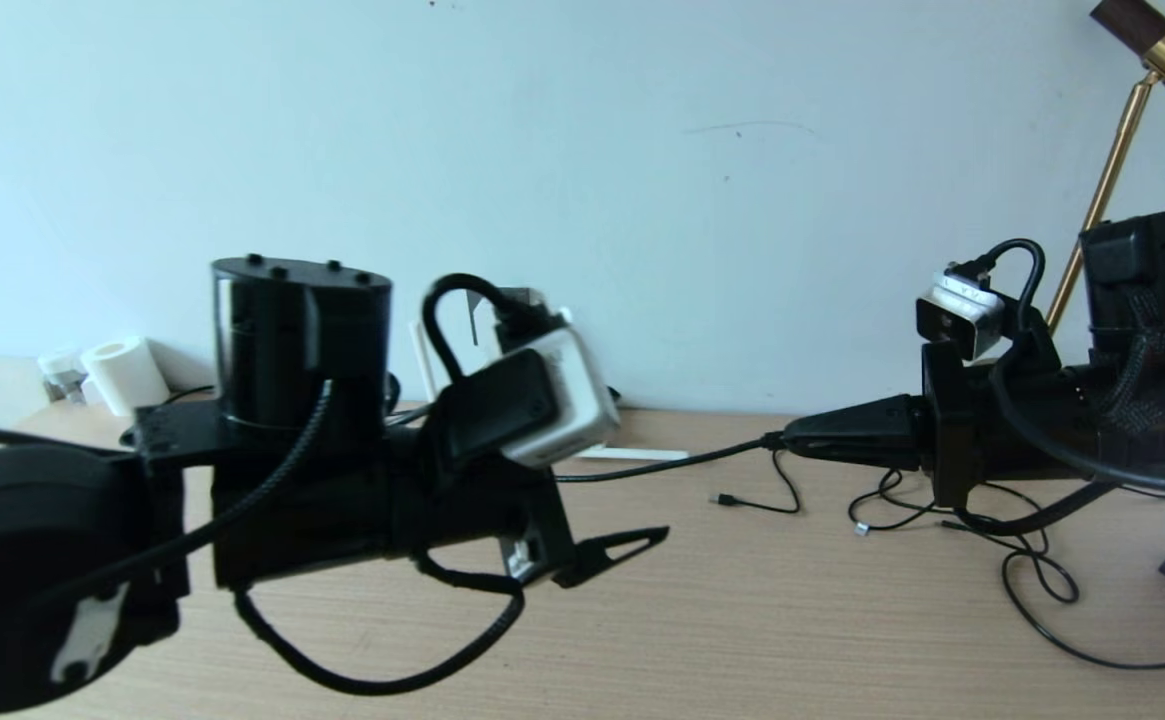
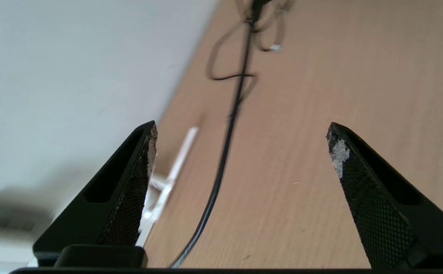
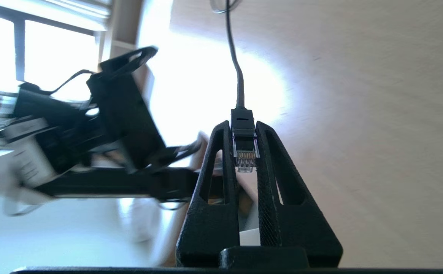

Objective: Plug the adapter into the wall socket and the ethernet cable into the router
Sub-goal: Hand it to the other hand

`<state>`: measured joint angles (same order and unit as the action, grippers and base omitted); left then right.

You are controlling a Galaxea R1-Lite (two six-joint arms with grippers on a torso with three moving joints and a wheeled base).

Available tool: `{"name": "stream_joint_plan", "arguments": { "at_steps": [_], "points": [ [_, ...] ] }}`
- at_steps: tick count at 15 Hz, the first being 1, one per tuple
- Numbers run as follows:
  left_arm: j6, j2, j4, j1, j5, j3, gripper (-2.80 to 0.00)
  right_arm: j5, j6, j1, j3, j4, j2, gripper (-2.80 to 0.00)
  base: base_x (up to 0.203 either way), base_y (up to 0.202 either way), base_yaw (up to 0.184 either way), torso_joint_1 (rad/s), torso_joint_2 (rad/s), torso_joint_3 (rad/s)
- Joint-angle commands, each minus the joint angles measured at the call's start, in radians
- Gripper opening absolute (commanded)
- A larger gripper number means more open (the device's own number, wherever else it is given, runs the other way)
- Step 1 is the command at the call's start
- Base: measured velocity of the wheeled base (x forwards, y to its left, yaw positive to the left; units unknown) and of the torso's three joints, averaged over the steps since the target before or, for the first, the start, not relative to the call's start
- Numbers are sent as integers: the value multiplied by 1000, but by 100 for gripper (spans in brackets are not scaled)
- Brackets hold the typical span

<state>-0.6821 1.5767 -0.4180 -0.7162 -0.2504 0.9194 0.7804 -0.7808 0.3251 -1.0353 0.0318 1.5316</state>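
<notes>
My right gripper [image 1: 792, 433] reaches in from the right, low over the table, and is shut on the ethernet cable's clear plug [image 3: 245, 152]. The black ethernet cable [image 1: 662, 466] runs left from it across the wood. My left gripper [image 1: 642, 542] hovers at centre left, open and empty. In the left wrist view the ethernet cable [image 2: 225, 152] passes on the table under the left gripper [image 2: 242, 133]. Of the router only white antennas [image 1: 632, 455] [image 2: 183, 152] show; its body is hidden behind my left arm. The adapter is out of view; the wall socket shows partly behind my left gripper's camera.
Thin black cables [image 1: 1032, 575] with small connectors lie looped on the wooden table [image 1: 742, 620] at right. A white paper roll [image 1: 127, 375] stands at the back left by the wall. A brass lamp stem [image 1: 1107, 180] rises at the far right.
</notes>
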Motion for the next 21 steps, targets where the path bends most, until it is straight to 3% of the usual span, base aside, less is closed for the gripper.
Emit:
{"name": "stream_joint_plan", "arguments": {
  "at_steps": [1, 3, 7, 9, 12, 15, 18, 21],
  "points": [
    [93, -69, -285, 97, -9, -126, 0, 60, -136, -7, -45, -1, 28, -280, 0, 0, 0, 0, 0, 0],
    [192, -55, -492, 154, -14, -187, 0, 91, -225, -7, -81, -3, 84, -280, 0, 0, 0, 0, 0, 0],
    [205, 73, -708, 174, -92, -207, 0, 147, -318, -8, -169, -76, 156, -280, 0, 0, 0, 0, 0, 0],
    [213, 107, -728, 176, -142, -193, 0, 178, -367, -8, -213, -91, 163, -280, 0, 0, 0, 0, 0, 0],
    [214, 136, -777, 175, -159, -221, 0, 201, -434, -1, -313, -121, 197, -280, 0, 0, 0, 0, 0, 0],
    [232, 147, -800, 166, -163, -220, 0, 209, -439, 6, -333, -130, 228, -280, 0, 0, 0, 0, 0, 0],
    [322, 160, -855, 167, -162, -219, 0, 209, -439, 6, -333, -130, 225, -280, 0, 0, 0, 0, 0, 0],
    [327, 178, -874, 166, -163, -238, 0, 209, -440, 6, -338, -132, 223, -280, 0, 0, 0, 0, 0, 0]
  ]
}}
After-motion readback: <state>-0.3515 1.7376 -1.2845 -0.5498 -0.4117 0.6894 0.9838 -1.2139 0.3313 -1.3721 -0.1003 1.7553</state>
